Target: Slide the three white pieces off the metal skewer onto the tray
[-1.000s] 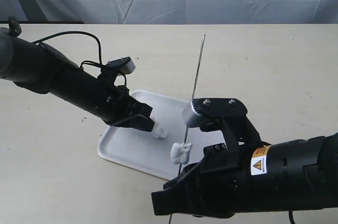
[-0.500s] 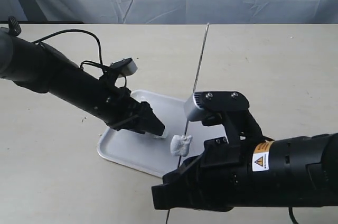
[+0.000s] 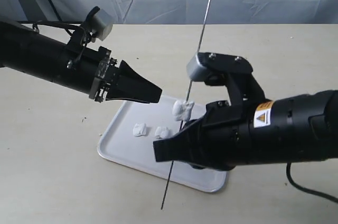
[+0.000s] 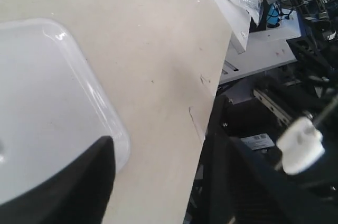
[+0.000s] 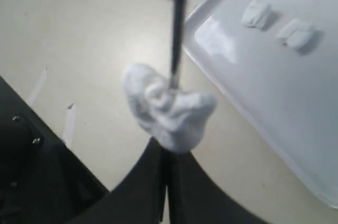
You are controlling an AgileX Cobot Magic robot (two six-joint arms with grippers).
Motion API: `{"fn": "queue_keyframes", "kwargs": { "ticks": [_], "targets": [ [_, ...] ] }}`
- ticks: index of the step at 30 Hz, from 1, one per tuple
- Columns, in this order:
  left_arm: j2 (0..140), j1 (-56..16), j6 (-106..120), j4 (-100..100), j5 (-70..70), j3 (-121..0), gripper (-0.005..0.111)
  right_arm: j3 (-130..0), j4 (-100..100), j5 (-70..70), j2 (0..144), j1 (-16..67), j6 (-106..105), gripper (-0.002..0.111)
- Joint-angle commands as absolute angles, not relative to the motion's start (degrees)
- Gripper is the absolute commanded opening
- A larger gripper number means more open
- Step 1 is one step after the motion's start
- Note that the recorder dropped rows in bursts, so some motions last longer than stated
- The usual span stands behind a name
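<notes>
Right pincer (image 3: 170, 154) clamped tight on the metal skewer (image 3: 203, 28), gripping low on the rod, a short length poking out below toward the worktop (image 3: 42, 171). Rod held tilted, upper end leaning up and away past the worktop's far edge. Skewered white piece (image 3: 183, 110) threaded just above the right pincer, in the air over the tray (image 3: 119, 152). Shown close in the right wrist view as a squashed lump (image 5: 169, 105) just beyond the closed fingers (image 5: 150, 182). Left pincer (image 3: 156, 96) spread apart in its wrist view, nothing between its fingers (image 4: 68, 192). Raised above the tray's far left part, aimed toward the skewered white piece but apart from it. Two loose white pieces (image 3: 140, 129) (image 3: 162, 132) lying side by side on the tray floor, near each other, below the left pincer. Tray flat on the worktop.
</notes>
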State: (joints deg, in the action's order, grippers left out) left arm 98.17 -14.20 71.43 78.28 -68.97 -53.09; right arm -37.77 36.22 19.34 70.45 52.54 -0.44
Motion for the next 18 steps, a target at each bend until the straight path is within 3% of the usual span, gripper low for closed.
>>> {"fn": "queue_keyframes", "kwargs": {
  "ticks": [1,18],
  "targets": [
    [93.86,-14.27,72.39,79.99,-69.96,-51.84,0.058,-39.89,32.89,24.64,69.99,47.21,-0.84,-0.001],
    [91.13,-14.49,75.65,81.56,-69.96,-51.84,0.054,-48.43,31.81,32.73,76.49,45.93,-4.72,-0.001]
  ]
}}
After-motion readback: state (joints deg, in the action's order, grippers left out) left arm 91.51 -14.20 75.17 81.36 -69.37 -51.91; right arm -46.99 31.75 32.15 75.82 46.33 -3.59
